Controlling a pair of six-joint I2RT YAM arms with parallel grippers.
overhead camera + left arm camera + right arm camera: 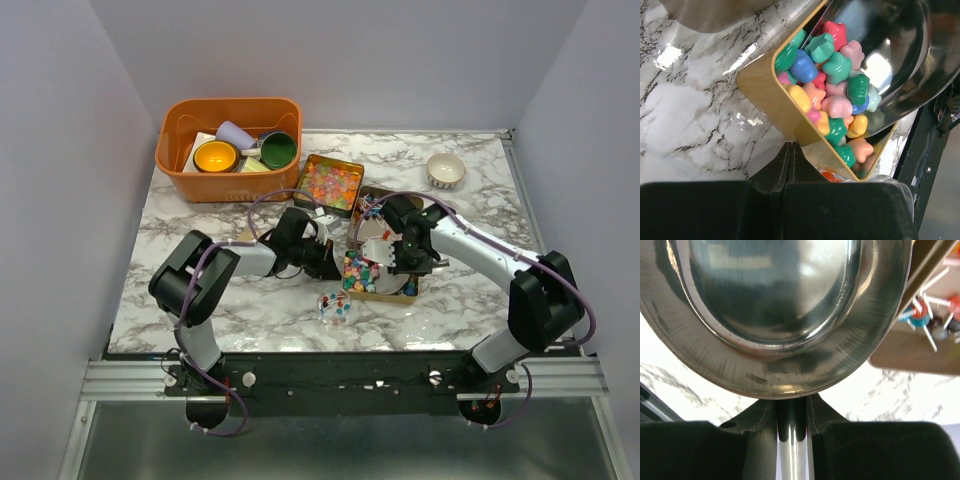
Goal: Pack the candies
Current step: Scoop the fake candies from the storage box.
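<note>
The bright candies (837,107), pink, blue, green and yellow with a star-like shape, lie heaped in a gold tin (765,95); this tin stands on the marble desk (200,215), near the middle, between the two arms. Over the heap hangs the bowl of a metal scoop (775,315), tilted, its shiny inside turned to the candies.

The right fingers (752,432) are clenched around the handle of the scoop; the handle runs straight between them. The left fingers (781,172) are pressed fully together, and their tips touch the outer wall of the gold tin at its near corner; whether they pinch the rim I cannot tell.

Just behind the gold tin stands a second tin (362,195) with wrapped sweets (932,322), some on white sticks. To the left of it a third tin (303,172) is full of pastel candies (330,185). In front of the gold tin, nearer to the arm bases, is a small clear container (335,307) with a few coloured candies inside.

At the far left corner of the desk is an orange basket (170,165) which holds a yellow bowl, a green bowl and a lilac cup; at the far right a small white bowl (446,170) stands alone.
</note>
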